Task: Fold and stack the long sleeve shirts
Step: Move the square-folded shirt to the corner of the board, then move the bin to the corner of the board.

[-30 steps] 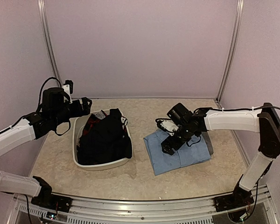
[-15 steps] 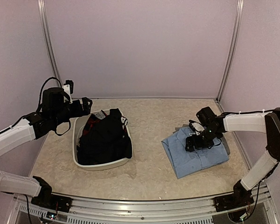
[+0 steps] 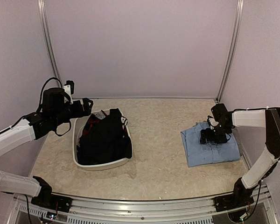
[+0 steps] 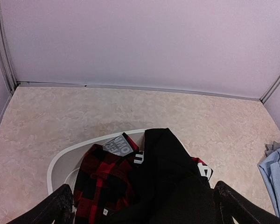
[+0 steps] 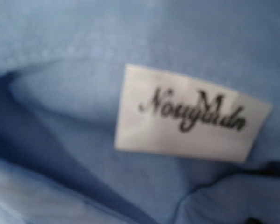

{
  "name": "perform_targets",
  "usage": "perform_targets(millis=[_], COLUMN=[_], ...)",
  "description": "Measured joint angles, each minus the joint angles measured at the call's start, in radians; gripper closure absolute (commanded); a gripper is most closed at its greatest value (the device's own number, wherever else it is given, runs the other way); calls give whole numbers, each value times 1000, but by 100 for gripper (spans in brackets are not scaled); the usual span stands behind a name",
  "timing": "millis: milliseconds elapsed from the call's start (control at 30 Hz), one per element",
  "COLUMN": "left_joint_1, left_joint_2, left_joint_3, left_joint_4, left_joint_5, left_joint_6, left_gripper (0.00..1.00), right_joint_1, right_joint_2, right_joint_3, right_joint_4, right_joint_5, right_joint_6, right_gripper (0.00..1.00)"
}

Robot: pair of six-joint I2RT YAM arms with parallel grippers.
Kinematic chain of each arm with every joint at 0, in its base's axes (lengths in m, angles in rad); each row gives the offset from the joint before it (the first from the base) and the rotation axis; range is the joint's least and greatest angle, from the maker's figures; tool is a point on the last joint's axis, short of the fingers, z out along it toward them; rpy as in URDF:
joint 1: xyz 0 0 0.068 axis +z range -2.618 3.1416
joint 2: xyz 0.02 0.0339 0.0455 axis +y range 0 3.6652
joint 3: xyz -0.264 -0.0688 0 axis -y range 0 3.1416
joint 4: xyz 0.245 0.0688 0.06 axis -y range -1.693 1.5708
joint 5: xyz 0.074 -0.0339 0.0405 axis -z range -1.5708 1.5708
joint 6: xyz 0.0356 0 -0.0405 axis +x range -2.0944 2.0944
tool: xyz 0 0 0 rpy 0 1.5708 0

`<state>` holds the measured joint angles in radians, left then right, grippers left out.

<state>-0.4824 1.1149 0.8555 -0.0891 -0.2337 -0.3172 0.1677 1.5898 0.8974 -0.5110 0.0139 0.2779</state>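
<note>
Above marbled tabletop (image 3: pixel 154 163), within lilac walls (image 3: pixel 140 46), left pincer (image 3: pixel 86 106) and right pincer (image 3: pixel 210 136) gape apart.

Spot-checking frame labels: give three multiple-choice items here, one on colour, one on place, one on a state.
1. The checked cloth beside the black cloth shirt in the white oval plastic basket is: A) green-white B) red-black C) yellow-blue.
2. The folded light blue cloth shirt lies: A) in that basket B) on the beige table's right side C) over an arm.
3. The left gripper is: A) open, empty B) shut on cloth C) unseen.
Key: 1 B, red and black squares show; 2 B, it lies flat under the right gripper; 3 A, its fingers stand wide apart, gripping nothing.
</note>
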Motion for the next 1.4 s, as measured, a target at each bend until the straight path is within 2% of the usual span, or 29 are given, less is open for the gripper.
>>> perform_targets(millis=[133,267,500,700,900,1067,1167,1400], left_joint_1=[-5,19,77,134,200,224,244,322], left_joint_2=[15,80,93,98,141,194,234,407], left_joint_3=[5,12,-92,-148,-215,-215,-195,-28], left_joint_4=[-45,-131,-254,-290,-269,-208,-174,-177], left_joint_5=[-36,-50,-27,-47,-17,30,64,82], left_joint_6=[-23,-79,-218,-298,-318,-300,-273,-189], left_gripper=[1,4,18,44,47,86,100,100], right_joint_1=[3,67,245,269,272,280,283,288], right_joint_2=[10,-31,-161,-141,-90,-69,-69,-69], right_joint_3=[35,68,144,152,152,152,151,151], right_joint_4=[-25,-30,45,88,113,132,147,159], right_joint_5=[25,55,42,2,-52,-76,-88,-118], right_joint_6=[-11,-26,-41,-54,-69,-75,-74,-79], right_gripper=[5,4,4,4,4,4,4,4])
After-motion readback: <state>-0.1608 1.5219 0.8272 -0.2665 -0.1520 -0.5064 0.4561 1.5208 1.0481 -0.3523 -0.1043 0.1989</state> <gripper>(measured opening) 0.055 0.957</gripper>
